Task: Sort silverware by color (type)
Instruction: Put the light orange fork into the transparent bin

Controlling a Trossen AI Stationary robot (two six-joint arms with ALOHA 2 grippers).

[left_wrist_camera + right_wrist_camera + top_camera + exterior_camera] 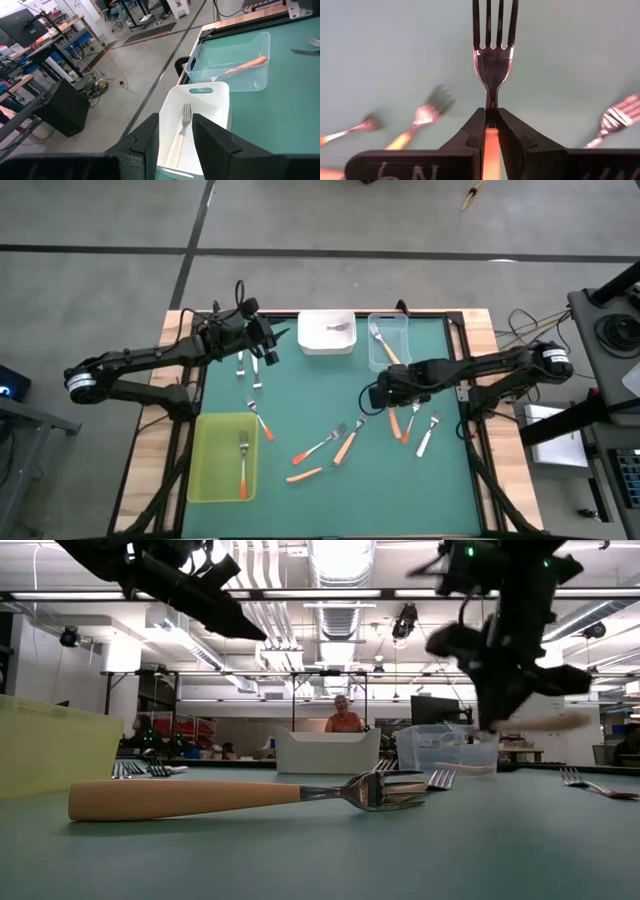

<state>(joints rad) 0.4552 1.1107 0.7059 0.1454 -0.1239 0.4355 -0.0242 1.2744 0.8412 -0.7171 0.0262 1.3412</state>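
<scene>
I see forks (pixel 322 447) scattered on the table — one orange-handled fork (pixel 493 60) held aloft, tines forward.

Both arms are showing matte black links with silver-grey base joints and loose black cables trailing behind the jaws. Right gripper (pixel 491 131) is showing two wedge-shaped black fingers (pixel 472 131) with white handwritten marks just behind them.

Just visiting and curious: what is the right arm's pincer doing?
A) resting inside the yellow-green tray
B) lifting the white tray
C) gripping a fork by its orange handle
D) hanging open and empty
C: the right pincer is shut on the fork, handle between its fingers, tines pointing out.
</scene>
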